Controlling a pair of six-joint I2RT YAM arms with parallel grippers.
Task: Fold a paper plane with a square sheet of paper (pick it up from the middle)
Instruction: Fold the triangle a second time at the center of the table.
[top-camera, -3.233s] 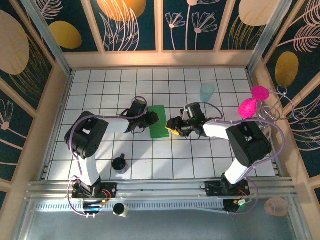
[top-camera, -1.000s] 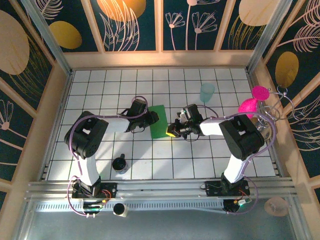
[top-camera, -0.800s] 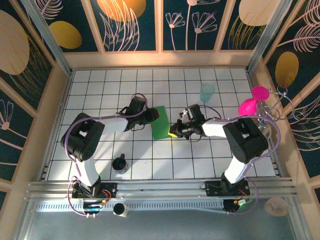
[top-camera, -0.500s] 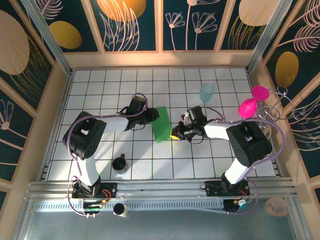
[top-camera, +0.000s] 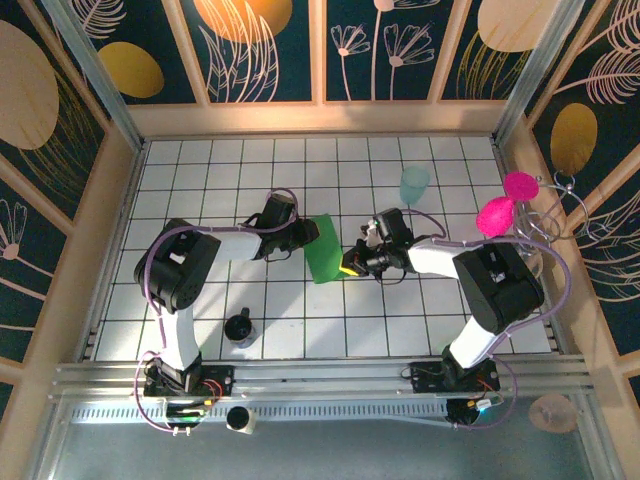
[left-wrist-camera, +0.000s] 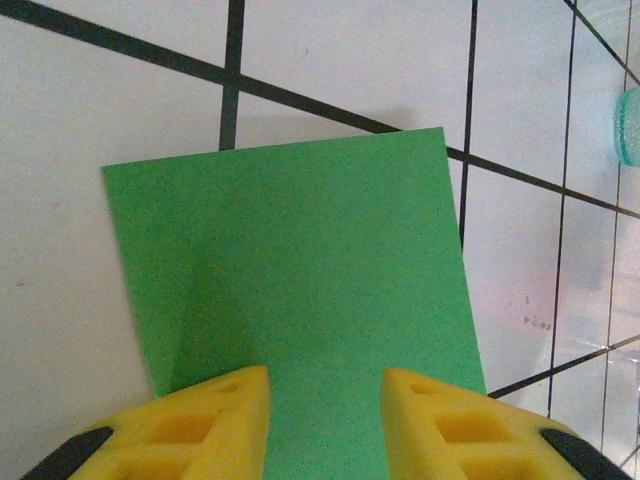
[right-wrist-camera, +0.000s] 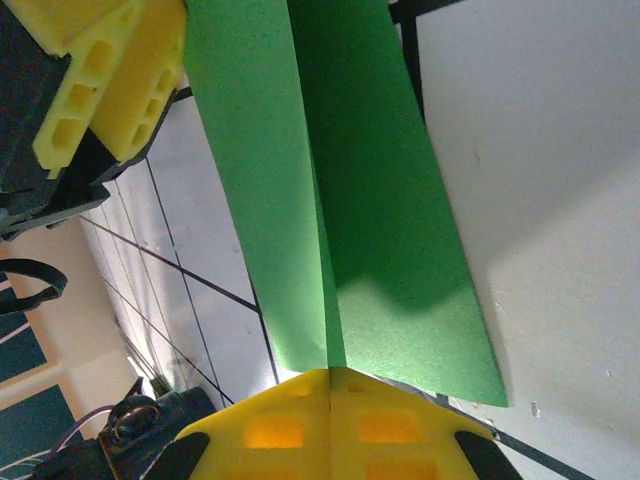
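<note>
The square sheet of paper (top-camera: 324, 250) is bright green and folded along a long crease, lying tilted on the tiled table between the two arms. My right gripper (top-camera: 350, 265) is shut on the sheet's near end. In the right wrist view the raised crease of the sheet (right-wrist-camera: 300, 170) runs straight into the seam of the right gripper (right-wrist-camera: 330, 372). My left gripper (top-camera: 308, 234) stands open at the sheet's left edge. Its yellow fingertips (left-wrist-camera: 215, 400) are apart over the green sheet (left-wrist-camera: 310, 270), around the left gripper's gap (left-wrist-camera: 325, 385). The left gripper (right-wrist-camera: 110, 80) also shows beyond the sheet.
A pale teal cup (top-camera: 414, 184) stands behind and to the right of the grippers, and its rim (left-wrist-camera: 630, 125) edges the left wrist view. A small dark cup (top-camera: 239, 328) sits near the left arm's base. A pink object (top-camera: 503, 207) hangs at the right wall.
The sheet has turned from square-on to tilted, its near end swung right with the right gripper. The left gripper has followed slightly right and its jaws have narrowed a little.
</note>
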